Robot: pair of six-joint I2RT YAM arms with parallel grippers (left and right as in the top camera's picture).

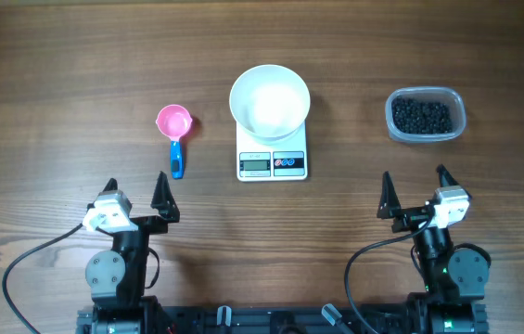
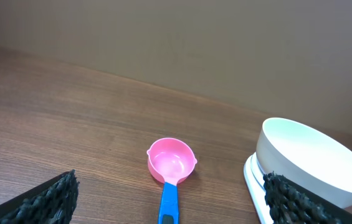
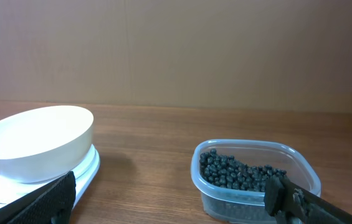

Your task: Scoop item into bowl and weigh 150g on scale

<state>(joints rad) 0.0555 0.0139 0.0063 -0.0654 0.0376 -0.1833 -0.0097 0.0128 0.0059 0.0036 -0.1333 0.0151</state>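
Note:
The white bowl (image 1: 270, 100) (image 2: 316, 163) (image 3: 35, 141) sits empty on the white scale (image 1: 272, 163) (image 3: 79, 177) at the table's middle. The item, a heap of small black beads (image 1: 421, 115) (image 3: 241, 172), lies in a clear plastic tub (image 1: 426, 135) (image 3: 256, 205) at the right. A pink scoop with a blue handle (image 1: 175, 130) (image 2: 171, 168) lies left of the scale. My left gripper (image 1: 138, 186) (image 2: 172, 198) stands open near the front edge, in front of the scoop's handle. At the front right, my right gripper (image 1: 415, 184) (image 3: 172, 196) is open with nothing in it.
Black cables (image 1: 30, 269) loop beside both arm bases along the front edge. In both wrist views a plain brown wall rises behind the wooden table (image 1: 57, 93).

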